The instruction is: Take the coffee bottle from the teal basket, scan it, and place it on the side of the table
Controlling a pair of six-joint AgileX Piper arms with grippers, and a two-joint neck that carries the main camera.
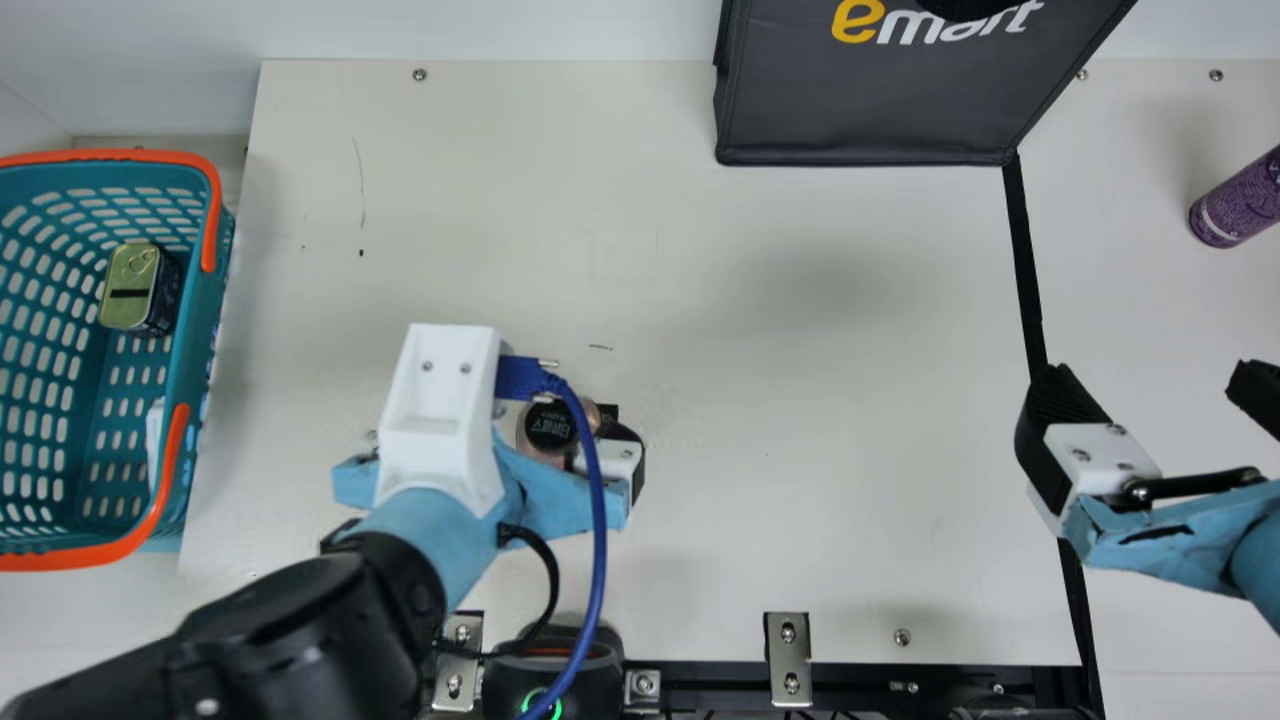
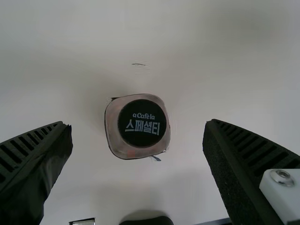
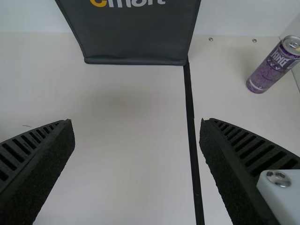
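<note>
**Coffee bottle out, scan unconfirmed**

Smooth cream table (image 1: 800, 520): placement at its side seems still to do. Slotted plastic teal basket (image 1: 200, 340), main view's left edge. Right gripper (image 1: 1145, 373), far right: spread, empty. Left gripper (image 2: 138, 124), lower left-centre: ribbed fingers apart around the squarish, dark-capped bottle (image 2: 143, 123).

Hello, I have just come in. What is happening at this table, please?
The left pincer is open around the coffee bottle, with a gap on each side, so it does not grip it. The bottle stands upright on the table, outside the teal basket, where a tin lies. The right pincer is open too and holds nothing; a purple can stands beyond it. Whether the bottle has been scanned, I cannot tell.
</note>
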